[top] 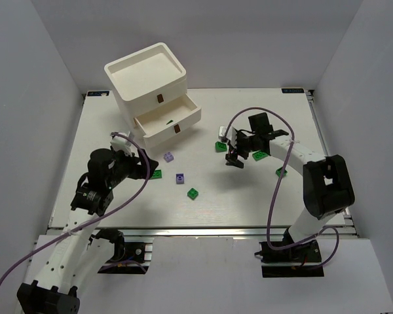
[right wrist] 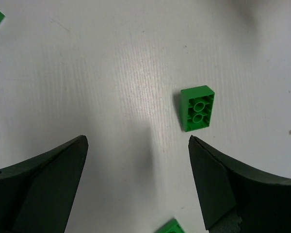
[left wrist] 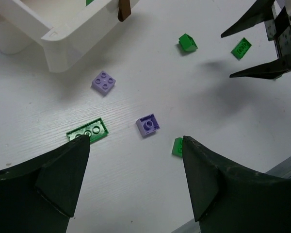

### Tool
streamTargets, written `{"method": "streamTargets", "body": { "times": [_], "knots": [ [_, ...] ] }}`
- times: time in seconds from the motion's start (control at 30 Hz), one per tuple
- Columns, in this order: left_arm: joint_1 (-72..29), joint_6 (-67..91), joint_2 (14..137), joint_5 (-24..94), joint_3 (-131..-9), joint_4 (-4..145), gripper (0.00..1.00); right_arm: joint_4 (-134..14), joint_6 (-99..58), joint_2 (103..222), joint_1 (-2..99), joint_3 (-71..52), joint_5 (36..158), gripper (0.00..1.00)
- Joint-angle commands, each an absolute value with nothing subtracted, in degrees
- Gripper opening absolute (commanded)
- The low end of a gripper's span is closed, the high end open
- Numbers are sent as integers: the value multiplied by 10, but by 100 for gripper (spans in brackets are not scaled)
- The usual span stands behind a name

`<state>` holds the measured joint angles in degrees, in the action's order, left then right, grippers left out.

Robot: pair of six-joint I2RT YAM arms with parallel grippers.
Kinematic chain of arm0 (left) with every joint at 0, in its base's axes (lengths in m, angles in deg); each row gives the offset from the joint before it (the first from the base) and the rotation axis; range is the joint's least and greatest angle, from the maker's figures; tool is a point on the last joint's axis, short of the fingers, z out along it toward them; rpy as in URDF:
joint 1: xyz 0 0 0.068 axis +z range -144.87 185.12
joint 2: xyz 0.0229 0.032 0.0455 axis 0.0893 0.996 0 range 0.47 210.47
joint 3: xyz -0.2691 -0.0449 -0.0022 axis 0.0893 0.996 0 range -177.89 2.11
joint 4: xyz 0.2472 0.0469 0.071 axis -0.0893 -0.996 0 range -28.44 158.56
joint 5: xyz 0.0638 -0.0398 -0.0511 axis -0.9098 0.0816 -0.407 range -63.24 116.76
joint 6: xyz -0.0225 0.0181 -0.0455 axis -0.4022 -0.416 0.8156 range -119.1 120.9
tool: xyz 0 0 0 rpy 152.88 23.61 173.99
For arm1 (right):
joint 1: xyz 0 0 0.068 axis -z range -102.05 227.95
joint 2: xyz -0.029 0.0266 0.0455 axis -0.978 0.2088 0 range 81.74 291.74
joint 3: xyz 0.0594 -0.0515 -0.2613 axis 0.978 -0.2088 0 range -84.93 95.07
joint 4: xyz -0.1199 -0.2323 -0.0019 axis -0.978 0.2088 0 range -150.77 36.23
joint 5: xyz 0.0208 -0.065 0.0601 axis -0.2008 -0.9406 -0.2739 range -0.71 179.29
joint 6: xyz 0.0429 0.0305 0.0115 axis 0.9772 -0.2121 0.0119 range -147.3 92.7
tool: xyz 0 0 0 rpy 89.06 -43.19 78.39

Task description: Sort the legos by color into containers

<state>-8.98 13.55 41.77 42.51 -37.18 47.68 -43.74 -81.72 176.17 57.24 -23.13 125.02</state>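
The white drawer unit (top: 146,77) stands at the back left, one drawer (top: 168,122) pulled out with a green lego (top: 171,121) in it. On the table lie two purple legos (top: 169,157) (top: 180,178), a flat green plate (top: 156,174) and green bricks (top: 193,193) (top: 221,146) (top: 260,155) (top: 281,173). My left gripper (top: 144,171) is open and empty, above the table just short of the plate (left wrist: 88,131) and a purple lego (left wrist: 148,124). My right gripper (top: 234,158) is open and empty, hovering beside an upturned green brick (right wrist: 198,108).
The open drawer's corner and brown handle (left wrist: 123,9) fill the top left of the left wrist view. The right gripper's fingers (left wrist: 254,24) show at that view's top right. White walls enclose the table on three sides. A purple cable (top: 249,112) loops over the right arm.
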Motion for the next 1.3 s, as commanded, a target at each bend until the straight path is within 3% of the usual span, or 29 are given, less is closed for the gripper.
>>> {"method": "streamTargets", "body": {
  "times": [0.0, 0.87, 1.1, 1.2, 1.27],
  "knots": [
    [-94, 116, 382, 404, -368, 475, 86, -407, -922, 1789, 573, -178, 1253, 89],
    [-88, 130, 293, 359, -356, 444, 90, -348, -922, 2043, 571, 64, 1208, 88],
    [-88, 130, 297, 360, -355, 444, 90, -316, -939, 2061, 573, 81, 1227, 75],
    [-88, 131, 298, 359, -355, 444, 90, -299, -949, 2065, 573, 89, 1243, 63],
    [-88, 131, 299, 357, -355, 444, 90, -284, -956, 2064, 573, 94, 1252, 46]
  ]
}}
